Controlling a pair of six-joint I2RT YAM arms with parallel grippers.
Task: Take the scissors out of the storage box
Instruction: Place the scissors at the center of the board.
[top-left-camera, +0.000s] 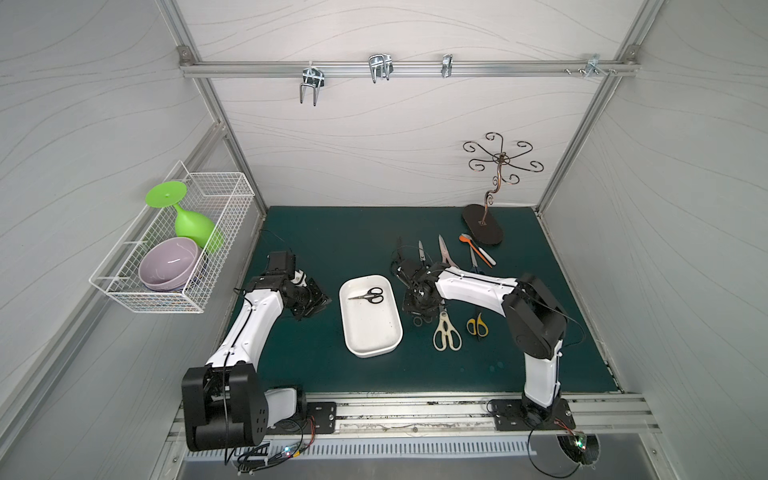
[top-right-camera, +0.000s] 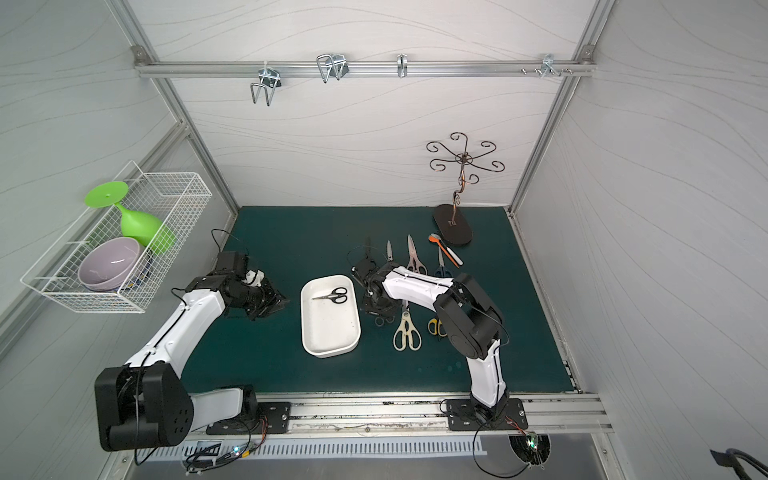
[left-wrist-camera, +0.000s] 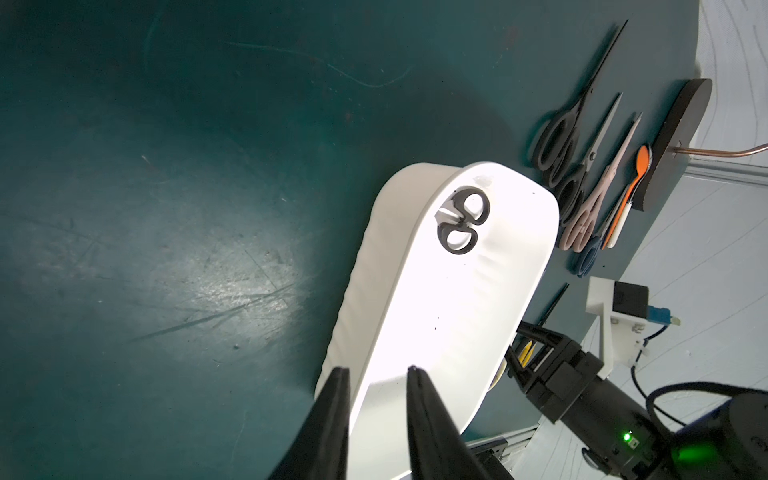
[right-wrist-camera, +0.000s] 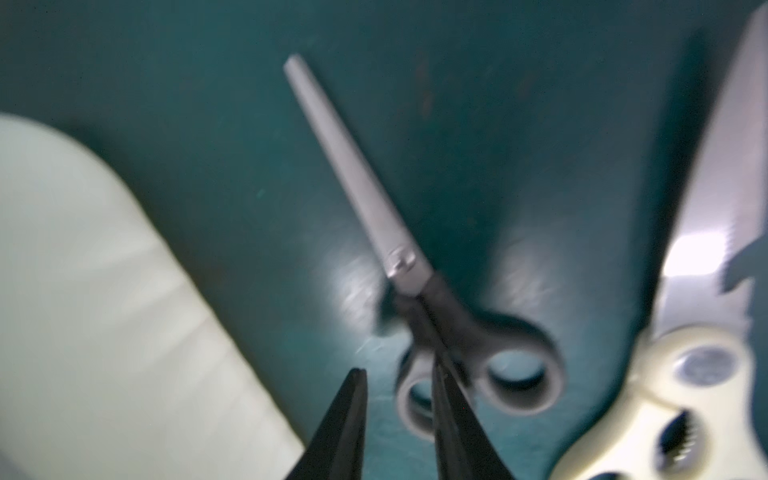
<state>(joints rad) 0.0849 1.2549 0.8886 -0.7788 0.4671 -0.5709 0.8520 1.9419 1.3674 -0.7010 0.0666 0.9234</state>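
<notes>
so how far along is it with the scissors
Mostly done: the cream pair, yellow pair and others lie on the mat outside the storage box. In hand: the right gripper, jaws apart, hovers over a small black pair on the mat. Still to go: one black-handled pair inside the box.

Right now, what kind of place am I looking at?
Probably a robotics test cell: an aluminium frame with white panels, two bench-mounted robot arms, and a green mat with scissors laid out.

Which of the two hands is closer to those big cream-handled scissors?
Right. The right hand hangs just beside the cream-handled scissors, over a small black pair on the mat. The left hand sits across the white box, on its far side.
</notes>
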